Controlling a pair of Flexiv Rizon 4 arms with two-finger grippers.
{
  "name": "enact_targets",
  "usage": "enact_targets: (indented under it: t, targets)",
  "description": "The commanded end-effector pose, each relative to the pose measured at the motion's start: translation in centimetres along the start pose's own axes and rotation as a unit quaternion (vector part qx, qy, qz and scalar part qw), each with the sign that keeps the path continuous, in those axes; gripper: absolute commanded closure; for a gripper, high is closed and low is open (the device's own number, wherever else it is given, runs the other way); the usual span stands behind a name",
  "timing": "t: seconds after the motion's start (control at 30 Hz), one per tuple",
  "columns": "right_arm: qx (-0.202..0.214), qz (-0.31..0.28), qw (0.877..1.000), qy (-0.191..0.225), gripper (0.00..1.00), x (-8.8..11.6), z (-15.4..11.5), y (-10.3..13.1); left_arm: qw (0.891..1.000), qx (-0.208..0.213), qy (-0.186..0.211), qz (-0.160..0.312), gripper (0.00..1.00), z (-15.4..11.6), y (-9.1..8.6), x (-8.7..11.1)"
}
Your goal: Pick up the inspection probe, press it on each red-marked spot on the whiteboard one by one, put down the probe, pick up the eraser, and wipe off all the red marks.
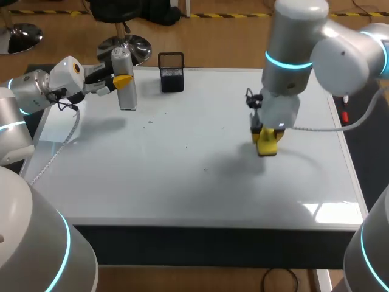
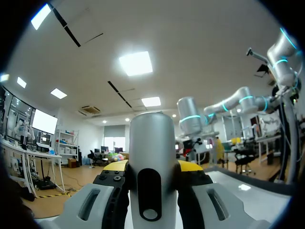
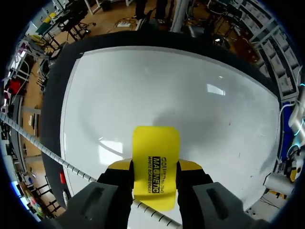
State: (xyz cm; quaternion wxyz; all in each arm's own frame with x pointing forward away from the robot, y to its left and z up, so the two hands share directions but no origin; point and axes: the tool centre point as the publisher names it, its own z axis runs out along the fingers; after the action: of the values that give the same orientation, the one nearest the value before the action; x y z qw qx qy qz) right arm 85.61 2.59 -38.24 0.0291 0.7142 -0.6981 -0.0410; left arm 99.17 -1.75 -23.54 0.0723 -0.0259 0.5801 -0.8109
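The whiteboard [image 1: 182, 188] lies flat on the counter [image 1: 213, 243] before us and covers nearly all of its top, its near half bare but for the glare of the ceiling lamps. Past the middle, on the right side, our right gripper [image 1: 267, 146] points straight down and is clamped on the yellow eraser [image 1: 268, 140], one finger on each of its long sides. The eraser hangs low over the board with a soft shadow beneath it, and it does not touch the surface. A few tiny faint specks [image 1: 186, 145] dot the board to the left of the eraser, too small for us to tell their colour. Farther back, on the left side, our left gripper [image 1: 120, 82] comes in level and grasps the silver probe [image 1: 125, 73] at mid-height. The probe stands upright over the board's far-left part, its dark oval button facing the wrist. At the far edge, just to the right of the probe and apart from it, stands a black mesh pen holder [image 1: 171, 73].
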Motion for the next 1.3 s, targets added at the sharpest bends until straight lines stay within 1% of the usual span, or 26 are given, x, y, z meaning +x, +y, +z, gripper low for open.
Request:
enact_targets:
  t: [0.03, 0.23, 0.37, 0.47, 0.5, 0.67, 0.77, 1.03, 1.13, 1.3]
  targets:
    - [-0.017, 0.001, 1.0, -0.006, 1.0, 1.0, -0.1, -2.6, 1.0, 0.0, -0.001, 0.001, 1.0, 0.1, -0.1, 0.0]
    - [-0.02, 0.003, 1.0, -0.014, 1.0, 2.7, -0.3, -5.9, 1.0, 0.0, -0.001, 0.001, 1.0, 0.1, -0.1, 0.0]
    - [-0.021, 0.001, 1.0, -0.013, 1.0, 3.4, -0.8, -7.7, 1.0, 0.0, -0.001, 0.001, 1.0, 0.1, -0.1, 0.0]
    - [-0.021, -0.004, 1.0, -0.017, 1.0, 3.7, -1.1, -8.7, 1.0, 0.0, -0.001, 0.001, 1.0, 0.1, -0.1, 0.0]
    - [-0.025, -0.009, 1.0, -0.012, 1.0, 3.7, -1.2, -9.1, 1.0, 0.0, -0.001, 0.001, 1.0, 0.1, -0.1, 0.0]
    - [-0.031, -0.022, 0.999, -0.007, 1.0, 3.2, -1.7, -11.5, 1.0, 0.0, -0.001, 0.001, 1.0, 0.1, -0.1, 0.0]
    - [-0.032, -0.032, 0.999, -0.011, 1.0, 2.7, -2.0, -12.7, 1.0, 0.0, -0.001, 0.001, 1.0, 0.1, -0.1, 0.0]
    - [-0.036, -0.052, 0.998, -0.015, 1.0, 0.2, -2.8, -16.0, 1.0, 0.0, -0.001, 0.001, 1.0, 0.1, -0.1, 0.0]
    - [-0.032, -0.062, 0.997, -0.019, 1.0, -1.2, -3.3, -17.4, 1.0, 0.0, -0.001, 0.001, 1.0, 0.1, -0.1, 0.0]
    - [-0.033, -0.079, 0.996, -0.019, 1.0, -3.5, -3.6, -18.8, 1.0, 0.0, -0.001, 0.001, 1.0, 0.1, -0.1, 0.0]
